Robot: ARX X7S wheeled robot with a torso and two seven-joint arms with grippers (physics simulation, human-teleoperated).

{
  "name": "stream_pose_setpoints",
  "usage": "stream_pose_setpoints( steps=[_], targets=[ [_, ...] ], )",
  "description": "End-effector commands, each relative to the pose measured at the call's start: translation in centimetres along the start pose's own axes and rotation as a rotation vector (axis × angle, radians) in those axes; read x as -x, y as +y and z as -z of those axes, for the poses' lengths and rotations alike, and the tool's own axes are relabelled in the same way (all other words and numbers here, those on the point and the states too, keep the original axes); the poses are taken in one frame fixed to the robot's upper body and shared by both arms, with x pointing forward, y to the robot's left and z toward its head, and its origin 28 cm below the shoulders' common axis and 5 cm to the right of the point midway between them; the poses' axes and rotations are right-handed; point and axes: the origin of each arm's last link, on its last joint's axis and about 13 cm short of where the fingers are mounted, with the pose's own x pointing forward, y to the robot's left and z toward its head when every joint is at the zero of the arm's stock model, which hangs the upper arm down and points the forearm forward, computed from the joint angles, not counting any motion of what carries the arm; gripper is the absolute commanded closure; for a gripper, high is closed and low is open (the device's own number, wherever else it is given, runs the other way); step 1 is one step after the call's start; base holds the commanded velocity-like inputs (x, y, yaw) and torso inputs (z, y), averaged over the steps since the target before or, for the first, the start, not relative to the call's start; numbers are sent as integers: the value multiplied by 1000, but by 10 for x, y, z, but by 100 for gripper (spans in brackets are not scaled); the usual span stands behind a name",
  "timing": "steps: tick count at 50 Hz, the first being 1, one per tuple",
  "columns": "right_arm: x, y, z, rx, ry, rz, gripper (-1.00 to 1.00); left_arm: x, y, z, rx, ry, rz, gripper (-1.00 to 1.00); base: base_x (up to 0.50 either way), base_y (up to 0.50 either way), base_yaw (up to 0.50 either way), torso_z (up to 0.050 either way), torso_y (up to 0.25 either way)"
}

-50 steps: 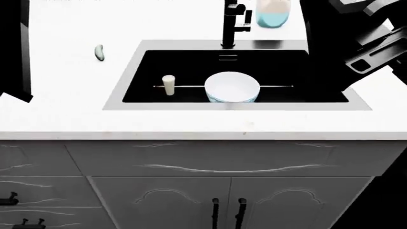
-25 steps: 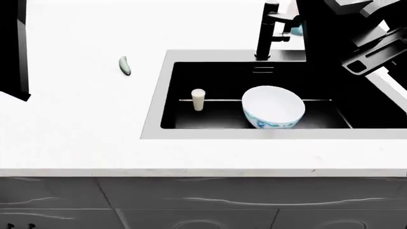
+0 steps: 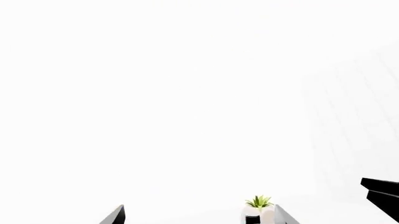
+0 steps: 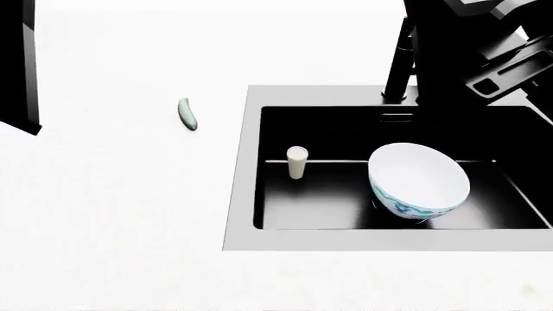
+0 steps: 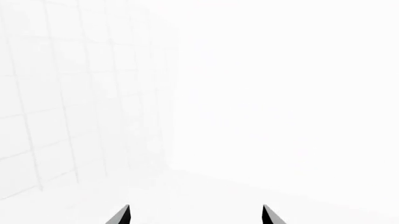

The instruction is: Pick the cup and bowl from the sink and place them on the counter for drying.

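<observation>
In the head view the small cream cup (image 4: pixel 296 162) stands upright in the left part of the black sink (image 4: pixel 324 194). The large bowl (image 4: pixel 419 180), white inside with a teal pattern outside, lies tilted in the sink to the cup's right. The white counter (image 4: pixel 112 207) spreads to the left and front. My left gripper (image 3: pixel 199 220) is open and empty and faces white wall. My right gripper (image 5: pixel 196 220) is open and empty and faces a tiled wall corner. Both arms are raised, and neither gripper is near the sink's contents.
A black faucet (image 4: pixel 397 65) stands behind the sink, partly behind my right arm (image 4: pixel 471 45). My left arm (image 4: pixel 17 65) fills the left edge. A small pale green object (image 4: pixel 188 114) lies on the counter left of the sink. A white pot with a green plant (image 3: pixel 259 211) shows in the left wrist view.
The head view has moved closer and leftward: the sink, cup and bowl have slid right and down, and the cabinet fronts have left the view. Cup and bowl stay in the sink.
</observation>
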Motion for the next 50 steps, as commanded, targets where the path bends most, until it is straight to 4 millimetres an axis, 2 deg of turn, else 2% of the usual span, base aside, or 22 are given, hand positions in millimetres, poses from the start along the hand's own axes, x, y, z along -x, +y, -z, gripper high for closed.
stream_pose_setpoints(
  steps=[1,21,28,50],
  targets=[
    [0,0,0,-3,-2,0,-100,0,0,0,0,-2,1,-100,398,67,0,0,0],
    [-1,1,2,-2,3,-8,-100,1,0,-1,0,-7,-2,-100,395,68,0,0,1],
    [0,1,2,2,4,-7,-100,1,0,0,0,-7,-1,-100,395,355,0,0,0],
    [0,2,4,-28,-1,-7,-100,1,-1,1,1,-9,1,-100,57,0,0,0,1]
  ],
)
